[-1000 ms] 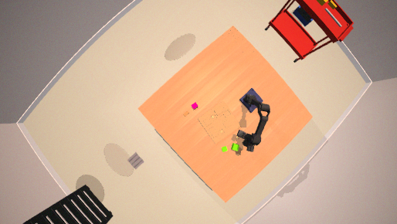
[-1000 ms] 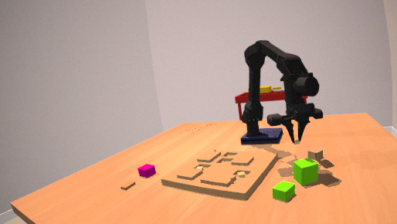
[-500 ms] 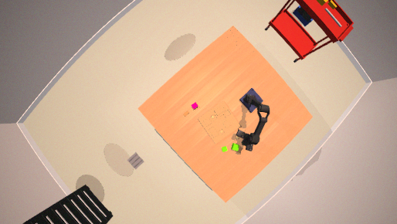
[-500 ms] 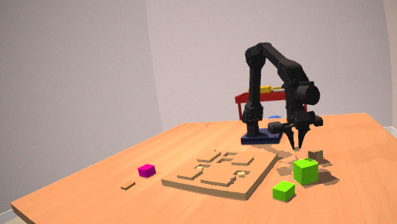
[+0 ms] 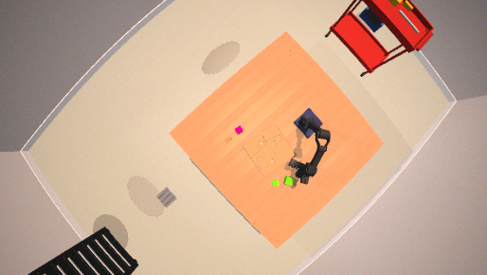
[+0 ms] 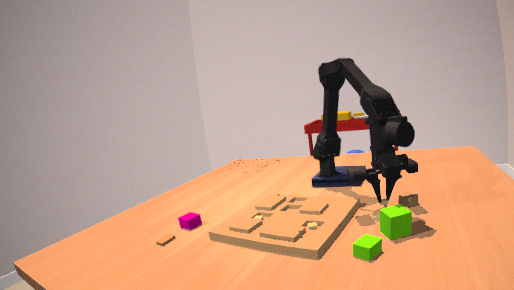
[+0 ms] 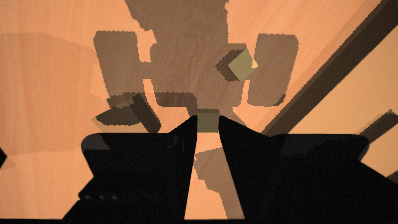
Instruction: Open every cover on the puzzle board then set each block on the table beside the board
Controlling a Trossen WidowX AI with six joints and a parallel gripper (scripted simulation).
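Fingers (image 5: 297, 174) (image 6: 383, 201), slightly parted, grip 1 small block (image 6: 384, 202) (image 7: 208, 121) toward your table's (image 5: 332, 114) (image 6: 100, 255) (image 7: 45, 100) right edge; 2 pale blocks (image 5: 261, 143) (image 6: 312, 225) remain in the board (image 5: 256, 154) (image 6: 345, 215) (image 7: 360, 75).

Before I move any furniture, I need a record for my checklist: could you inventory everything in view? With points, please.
Table (image 5: 213, 119) (image 6: 125, 250) (image 7: 40, 90): one, orange wood, centre.
Puzzle board (image 5: 256, 156) (image 6: 270, 246) (image 7: 325, 110): one, tan, on table.
Raised plates (image 6: 281, 231): four discernible, tan, on board.
Well blocks (image 5: 272, 161) (image 6: 312, 225): two discernible, pale, in board.
Green blocks (image 5: 288, 181) (image 6: 395, 222): two, bright green, beside board.
Magenta block (image 5: 239, 130) (image 6: 190, 221): one, beside board.
Flat piece (image 5: 228, 139) (image 6: 166, 240): one, orange-brown, near magenta block.
Brown block (image 6: 408, 200) (image 7: 146, 112): one, beyond larger green block.
Olive block (image 7: 242, 65): one, on table.
Cart (image 5: 355, 43) (image 6: 315, 126): one, red, carrying yellow, blue and pale items.
Slatted furniture (image 5: 81, 251): one, black, on floor.
Grille (image 5: 166, 197): one, grey, on floor.
Arm (image 5: 319, 156) (image 6: 331, 115): one, black, on blue base.
Pincer (image 5: 293, 166) (image 6: 384, 200) (image 7: 207, 120): one, black, gripping small olive block.
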